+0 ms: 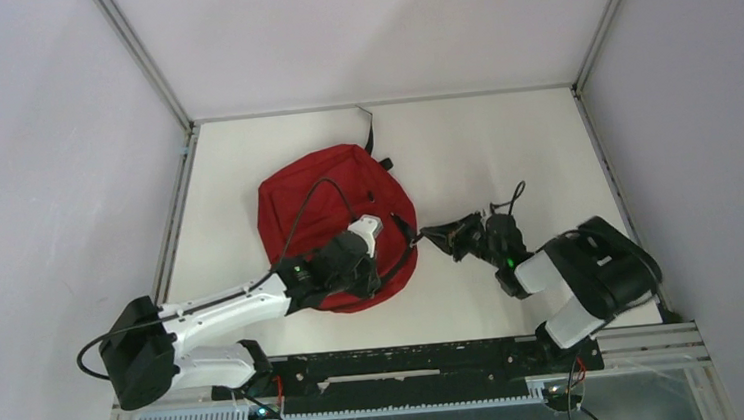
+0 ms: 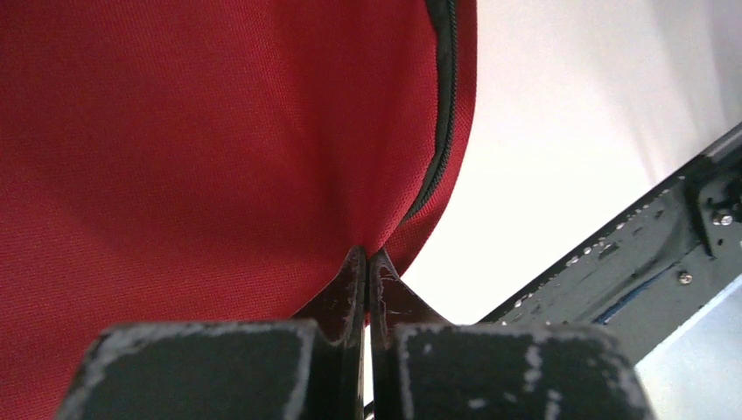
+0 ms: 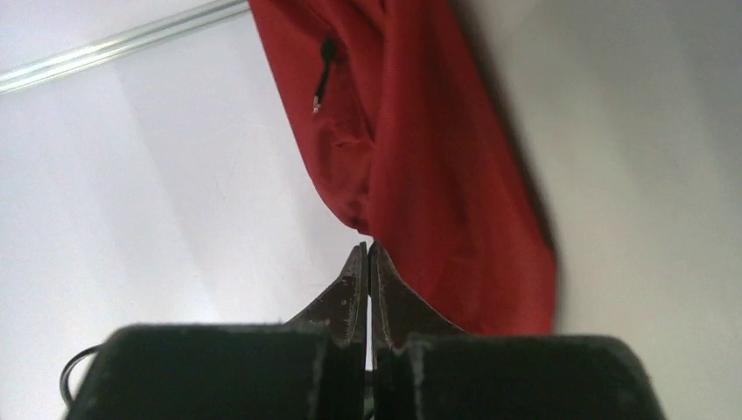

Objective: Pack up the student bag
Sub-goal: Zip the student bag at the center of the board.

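Item: student bag (image 1: 317, 199), lying on bench (image 1: 504, 149), centre-left. Soft, limp fabric, likely light; expect sag when lifted. Take hold at zip trim (image 2: 446, 105). Left end effector (image 2: 366, 258), right end effector (image 3: 367, 249): both pressed together, tips at bag edge.

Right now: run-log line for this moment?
student bag: lying on table | left pincer: shut, tips against bag fabric | right pincer: shut, tips at bag edge
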`<state>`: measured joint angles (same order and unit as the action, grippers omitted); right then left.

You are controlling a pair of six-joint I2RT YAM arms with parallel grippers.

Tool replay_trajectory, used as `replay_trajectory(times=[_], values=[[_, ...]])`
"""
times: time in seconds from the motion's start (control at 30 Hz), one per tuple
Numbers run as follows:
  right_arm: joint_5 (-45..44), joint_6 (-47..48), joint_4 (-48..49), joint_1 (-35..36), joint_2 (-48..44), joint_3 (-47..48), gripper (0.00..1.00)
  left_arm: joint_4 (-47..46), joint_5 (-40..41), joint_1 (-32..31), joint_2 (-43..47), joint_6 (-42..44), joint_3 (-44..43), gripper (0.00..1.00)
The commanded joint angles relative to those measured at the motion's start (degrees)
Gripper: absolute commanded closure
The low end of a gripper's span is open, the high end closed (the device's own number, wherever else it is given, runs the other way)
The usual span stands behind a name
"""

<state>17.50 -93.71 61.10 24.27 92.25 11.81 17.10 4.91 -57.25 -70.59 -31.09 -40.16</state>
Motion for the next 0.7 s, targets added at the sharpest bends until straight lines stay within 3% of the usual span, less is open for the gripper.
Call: replay_trajectory(times=[0.0,0.13,0.37,0.67], values=[[-6.6,12.5,-26.6,-1.7,-11.7,11.7,1.00,1.2,-3.5,-0.4,4.2,-0.3,1.3,1.00],[-9.3,20.4,-37.7,-1.7,-12.1,22.5,1.00,1.7,-5.2,-0.6,10.0,0.0,2.1,1.00],[-6.3,25.8,-44.7,-2.0,1.2,38.6,1.00,1.9,-5.2,-0.7,21.0,0.4,4.5,1.00],[-9.6,32.8,-54.0,-2.1,12.5,52.7,1.00,1.4,-7.9,-1.2,22.4,-0.6,7.1,1.00]])
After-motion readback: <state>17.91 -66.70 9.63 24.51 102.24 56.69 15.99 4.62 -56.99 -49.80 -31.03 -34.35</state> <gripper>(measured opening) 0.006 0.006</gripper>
